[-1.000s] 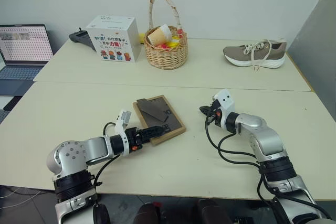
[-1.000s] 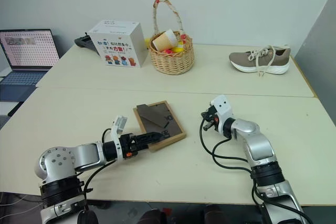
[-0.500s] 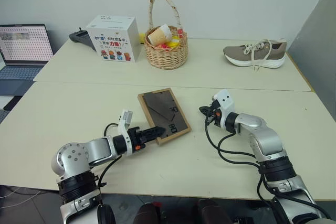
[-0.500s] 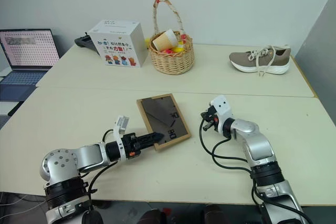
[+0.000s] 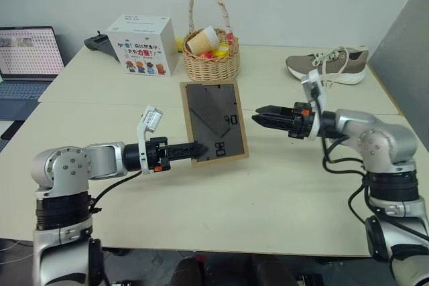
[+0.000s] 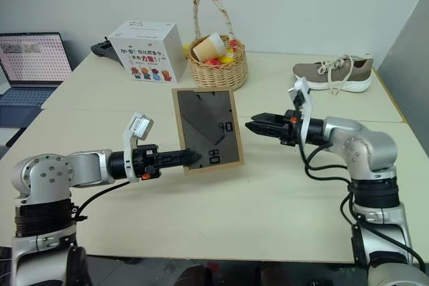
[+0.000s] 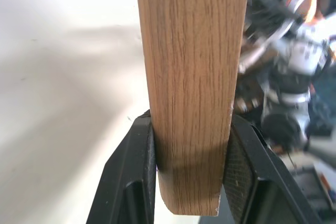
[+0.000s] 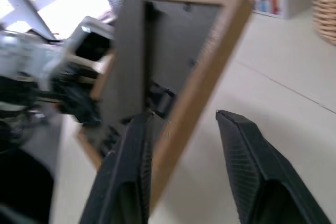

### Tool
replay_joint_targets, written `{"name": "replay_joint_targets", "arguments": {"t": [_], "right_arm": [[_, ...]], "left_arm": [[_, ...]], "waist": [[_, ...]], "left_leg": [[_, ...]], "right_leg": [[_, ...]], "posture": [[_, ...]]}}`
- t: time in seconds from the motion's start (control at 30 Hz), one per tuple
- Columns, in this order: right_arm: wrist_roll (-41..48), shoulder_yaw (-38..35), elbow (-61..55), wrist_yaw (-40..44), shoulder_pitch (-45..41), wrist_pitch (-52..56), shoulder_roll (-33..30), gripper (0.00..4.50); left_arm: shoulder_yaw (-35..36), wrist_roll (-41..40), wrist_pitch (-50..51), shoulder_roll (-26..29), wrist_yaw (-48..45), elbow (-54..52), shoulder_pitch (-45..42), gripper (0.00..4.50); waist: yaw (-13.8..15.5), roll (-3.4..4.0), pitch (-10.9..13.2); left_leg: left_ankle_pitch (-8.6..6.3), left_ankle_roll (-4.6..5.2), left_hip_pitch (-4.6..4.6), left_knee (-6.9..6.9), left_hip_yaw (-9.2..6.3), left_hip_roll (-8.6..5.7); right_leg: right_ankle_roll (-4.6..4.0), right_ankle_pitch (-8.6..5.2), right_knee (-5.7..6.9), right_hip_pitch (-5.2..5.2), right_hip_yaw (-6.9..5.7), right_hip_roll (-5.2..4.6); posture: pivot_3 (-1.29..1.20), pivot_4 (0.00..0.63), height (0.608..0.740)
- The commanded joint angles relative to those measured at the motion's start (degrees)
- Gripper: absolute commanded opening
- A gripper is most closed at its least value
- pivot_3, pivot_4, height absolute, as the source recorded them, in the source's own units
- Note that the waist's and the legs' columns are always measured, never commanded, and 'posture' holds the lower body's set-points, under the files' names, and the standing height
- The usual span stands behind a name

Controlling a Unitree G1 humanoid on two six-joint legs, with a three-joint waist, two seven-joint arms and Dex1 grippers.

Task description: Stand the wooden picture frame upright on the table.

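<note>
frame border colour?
Light wood border on the frame, with visible grain; left wrist view shows it best.

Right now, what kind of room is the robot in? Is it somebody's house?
Probably not a house. It looks like an office or test room: plain beige tables pushed together, an open laptop at one side, and odd practice things laid out, like a shoe and a basket.

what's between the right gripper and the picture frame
Nothing: in the left eye view only bare table shows in the gap between the open right gripper and the picture frame.
</note>
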Motion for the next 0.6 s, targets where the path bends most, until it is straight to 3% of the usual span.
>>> {"name": "replay_joint_targets", "arguments": {"t": [0.03, 0.3, 0.47, 0.6], "right_arm": [[3.6, 0.4, -1.8, 0.9, -4.6, 1.3, 1.0, 2.96], [-5.4, 8.6, -1.4, -5.3, -5.8, -8.5, 7.5, 4.46], [-8.5, 11.1, -1.6, -8.2, -5.3, -11.6, 10.7, 4.46], [0.1, 8.2, -7.6, -3.0, -3.3, -4.8, 7.4, 4.46]], "left_arm": [[-3.4, 1.3, -5.0, 2.3, -6.1, 1.1, -1.7, 1.29], [-6.6, 2.8, -7.8, 3.0, -8.9, 2.3, -3.1, 1.29], [-7.1, 3.7, -8.7, 3.1, -9.5, 2.4, -2.7, 1.29], [-7.0, 3.9, -8.9, 3.4, -9.9, 2.0, -2.0, 1.29]], "waist": [[0.0, 0.02, 0.1], [0.1, 0.03, 0.1], [0.1, 0.03, 0.1], [0.3, 0.04, 0.1]], "left_leg": [[0.0, 0.0, -0.01, 0.0, 0.0, -0.01], [0.0, 0.02, -0.22, 0.07, -0.04, 0.02], [0.01, 0.0, -0.45, 0.13, -0.03, 0.06], [0.01, 0.0, -0.52, 0.17, -0.04, 0.1]], "right_leg": [[0.0, 0.0, 0.0, -0.01, 0.0, 0.0], [0.0, 0.0, 0.02, -0.11, 0.0, 0.0], [0.0, 0.0, 0.1, -0.4, -0.02, -0.04], [-0.01, 0.01, 0.11, -0.44, -0.05, -0.1]], "posture": [[0.0, 0.15, 0.74], [0.0, 0.15, 0.74], [0.0, 0.15, 0.74], [0.0, 0.15, 0.74]]}}
